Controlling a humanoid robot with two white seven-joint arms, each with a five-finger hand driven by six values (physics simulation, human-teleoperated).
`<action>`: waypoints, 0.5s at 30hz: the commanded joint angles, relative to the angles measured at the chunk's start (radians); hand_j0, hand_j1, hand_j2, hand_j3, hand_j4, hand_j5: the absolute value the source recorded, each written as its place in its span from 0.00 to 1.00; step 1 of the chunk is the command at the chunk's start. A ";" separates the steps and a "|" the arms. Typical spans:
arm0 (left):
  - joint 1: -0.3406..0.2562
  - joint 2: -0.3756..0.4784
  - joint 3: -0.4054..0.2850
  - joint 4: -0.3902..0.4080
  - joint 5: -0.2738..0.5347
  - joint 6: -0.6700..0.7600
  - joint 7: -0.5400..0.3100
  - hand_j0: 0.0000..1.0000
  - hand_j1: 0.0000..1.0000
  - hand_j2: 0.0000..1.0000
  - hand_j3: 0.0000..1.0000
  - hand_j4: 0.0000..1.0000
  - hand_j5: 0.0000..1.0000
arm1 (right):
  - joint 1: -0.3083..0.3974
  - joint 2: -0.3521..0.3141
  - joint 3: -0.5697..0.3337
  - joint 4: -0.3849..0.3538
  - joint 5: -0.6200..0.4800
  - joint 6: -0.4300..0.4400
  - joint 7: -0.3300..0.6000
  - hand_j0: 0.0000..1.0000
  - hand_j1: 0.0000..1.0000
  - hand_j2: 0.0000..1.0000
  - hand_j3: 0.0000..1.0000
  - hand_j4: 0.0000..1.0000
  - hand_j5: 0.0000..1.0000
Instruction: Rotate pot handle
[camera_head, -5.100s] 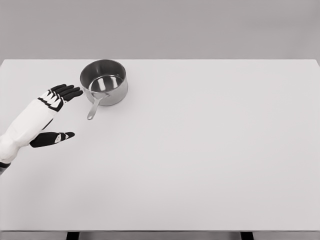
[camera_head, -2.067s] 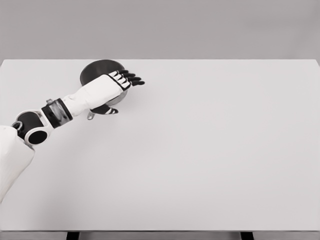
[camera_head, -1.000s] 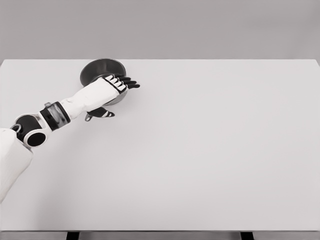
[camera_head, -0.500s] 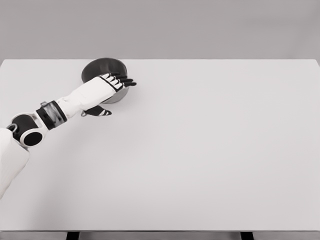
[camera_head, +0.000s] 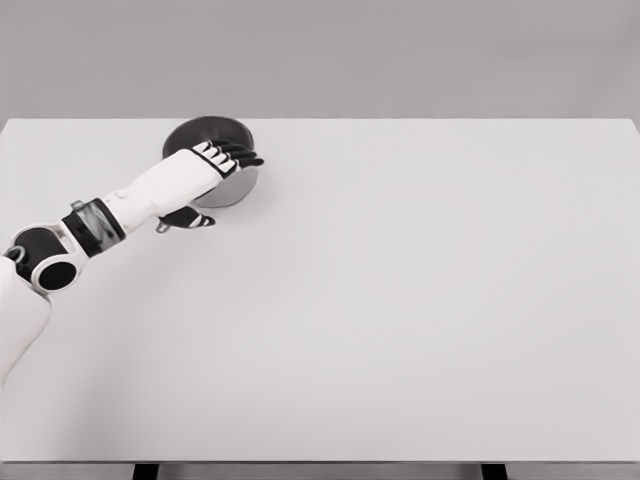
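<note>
White tabletop under a plain grey backdrop, bare but for a small steel pot at the far left. Left hand laid across the pot's near side, fingers stretched flat over the rim and wall, thumb dropped low on the near side; spread open, gripping nothing. Pot handle almost wholly hidden beneath the wrist, only a grey tip showing beside the thumb, pointing toward the near left. Apparently touching the thumb, though too small to say for certain. Right arm nowhere in view.

Rigid metal throughout, so no give under a push and no risk of damage. Likely light when empty, with a smooth base on a smooth surface: liable to slide away bodily rather than pivot if shoved off-centre. Polished wall probably slippery under flat fingers. Best purchase judged to be the handle itself, out near its tip for leverage, nudged sideways while the palm steadies the body.
</note>
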 joint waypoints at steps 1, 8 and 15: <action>0.000 0.002 0.010 0.000 0.007 0.001 0.001 1.00 1.00 1.00 1.00 1.00 1.00 | 0.000 0.000 0.000 0.000 0.000 0.000 0.000 1.00 1.00 1.00 1.00 1.00 1.00; 0.009 0.022 0.026 0.000 0.008 0.001 0.001 1.00 1.00 1.00 1.00 1.00 1.00 | 0.000 0.000 0.000 0.000 0.000 0.000 0.000 1.00 1.00 1.00 1.00 1.00 1.00; 0.012 0.028 0.044 0.003 0.007 0.001 0.001 1.00 1.00 1.00 1.00 1.00 1.00 | 0.000 0.000 0.000 0.000 0.000 0.000 0.000 1.00 1.00 1.00 1.00 1.00 1.00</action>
